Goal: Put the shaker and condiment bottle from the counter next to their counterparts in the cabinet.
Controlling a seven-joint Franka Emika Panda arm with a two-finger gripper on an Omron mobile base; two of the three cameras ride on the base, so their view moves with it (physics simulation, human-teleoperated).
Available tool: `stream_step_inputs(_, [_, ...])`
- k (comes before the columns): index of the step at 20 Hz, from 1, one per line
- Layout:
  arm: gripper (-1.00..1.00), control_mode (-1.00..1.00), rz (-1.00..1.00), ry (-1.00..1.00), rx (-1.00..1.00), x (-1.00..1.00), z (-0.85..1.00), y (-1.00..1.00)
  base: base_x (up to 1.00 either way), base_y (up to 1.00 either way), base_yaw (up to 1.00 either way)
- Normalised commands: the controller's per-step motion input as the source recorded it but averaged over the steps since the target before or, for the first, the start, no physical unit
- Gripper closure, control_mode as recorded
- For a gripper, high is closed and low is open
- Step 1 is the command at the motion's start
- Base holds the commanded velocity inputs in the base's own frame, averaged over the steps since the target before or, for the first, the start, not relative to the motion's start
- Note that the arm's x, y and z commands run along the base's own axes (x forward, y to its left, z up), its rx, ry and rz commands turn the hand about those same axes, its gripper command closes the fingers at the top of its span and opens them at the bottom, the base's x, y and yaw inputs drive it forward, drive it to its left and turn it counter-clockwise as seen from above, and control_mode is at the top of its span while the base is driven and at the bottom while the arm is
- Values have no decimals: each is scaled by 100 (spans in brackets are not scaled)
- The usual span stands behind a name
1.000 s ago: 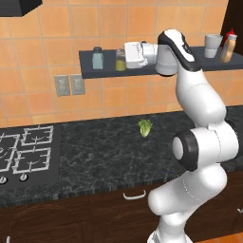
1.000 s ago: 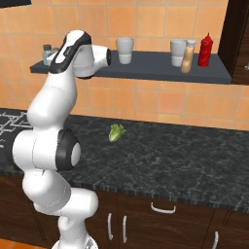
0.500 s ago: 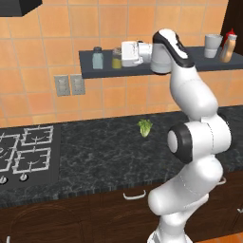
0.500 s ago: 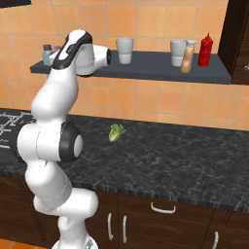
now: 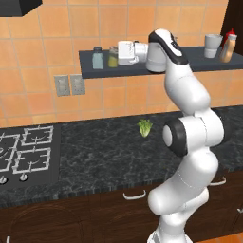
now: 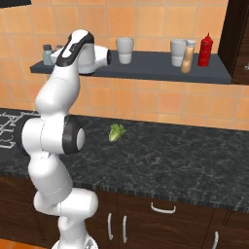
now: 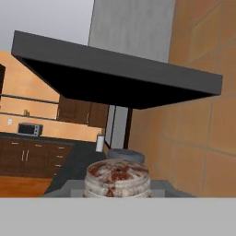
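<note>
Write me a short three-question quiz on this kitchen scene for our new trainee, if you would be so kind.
1. True or false: the condiment bottle stands on the cabinet beside the red bottle.
2. What lies on the counter? A) a green leafy vegetable B) a knife C) a plate
3. In a few words: which thing is the gripper shut on, up at the cabinet?

Key: 1 true. 2 A. 3 the shaker, close beside the grey-blue shaker.
</note>
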Motion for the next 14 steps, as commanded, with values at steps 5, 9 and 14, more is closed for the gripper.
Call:
stream_step_inputs(5, [100,-100,0,0,0,5,-13,32,0,0,0])
stream_step_inputs(9, [-100,-100,0,0,2,0,-11,25,0,0,0])
stream_step_inputs(14, [-100,-100,0,0,15,33,-7,-48,0,0,0])
